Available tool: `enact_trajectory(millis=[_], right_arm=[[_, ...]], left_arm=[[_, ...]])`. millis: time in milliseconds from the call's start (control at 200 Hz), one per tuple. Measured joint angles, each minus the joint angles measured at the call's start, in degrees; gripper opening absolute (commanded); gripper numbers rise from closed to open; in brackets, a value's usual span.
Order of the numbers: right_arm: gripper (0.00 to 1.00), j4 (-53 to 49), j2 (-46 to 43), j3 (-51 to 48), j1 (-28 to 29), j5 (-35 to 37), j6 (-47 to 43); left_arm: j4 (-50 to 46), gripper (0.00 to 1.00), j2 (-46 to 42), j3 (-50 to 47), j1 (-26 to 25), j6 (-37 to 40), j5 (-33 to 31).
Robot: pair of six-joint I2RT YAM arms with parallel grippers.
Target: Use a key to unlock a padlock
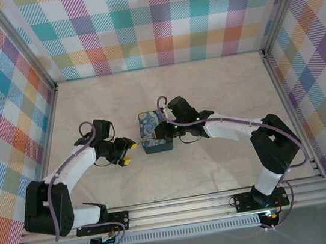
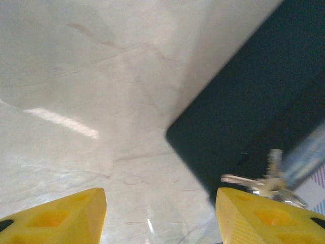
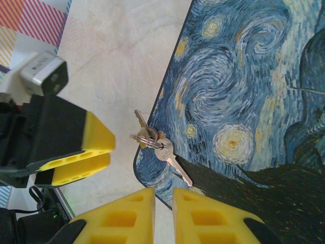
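A bunch of keys on a ring [image 3: 150, 139] lies at the edge of the dark blue swirl-patterned box [image 3: 238, 81]. One key [image 3: 175, 161] rests on the lid, and another pokes out over the edge. My right gripper [image 3: 163, 216] hovers just short of that key, its jaws shut with only a narrow slit and nothing between them. My left gripper [image 2: 160, 218] is open wide over bare table, beside the box's dark side [image 2: 254, 112], with the keys [image 2: 256, 180] just above its right fingertip. From above, the left gripper [image 1: 129, 153] is left of the box [image 1: 154, 135]. The padlock is out of view.
The left gripper's yellow fingers [image 3: 81, 147] sit close to the left of the keys in the right wrist view. Pale marbled tabletop [image 1: 206, 85] surrounds the box, with checked walls on three sides and a metal rail [image 1: 181, 207] at the near edge.
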Motion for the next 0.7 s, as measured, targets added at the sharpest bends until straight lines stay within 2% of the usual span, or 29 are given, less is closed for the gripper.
enact_trajectory(millis=[175, 315, 435, 700], right_arm=[[0.17, 0.09, -0.11, -0.09, 0.02, -0.04, 0.04], [0.18, 0.11, -0.13, -0.24, 0.11, -0.04, 0.04], [0.18, 0.13, -0.20, -0.52, 0.22, -0.02, 0.04], [0.18, 1.60, -0.48, -2.01, 0.44, -0.20, 0.33]], left_arm=[[7.61, 0.51, -4.46, -1.92, 0.35, -3.13, 0.42], [18.86, 0.49, -3.28, -8.76, 0.59, -9.29, 2.49], [24.57, 0.49, -1.88, -12.72, 0.63, -13.99, 3.32], [33.42, 0.44, -1.97, -13.46, 0.63, -19.61, 3.26]])
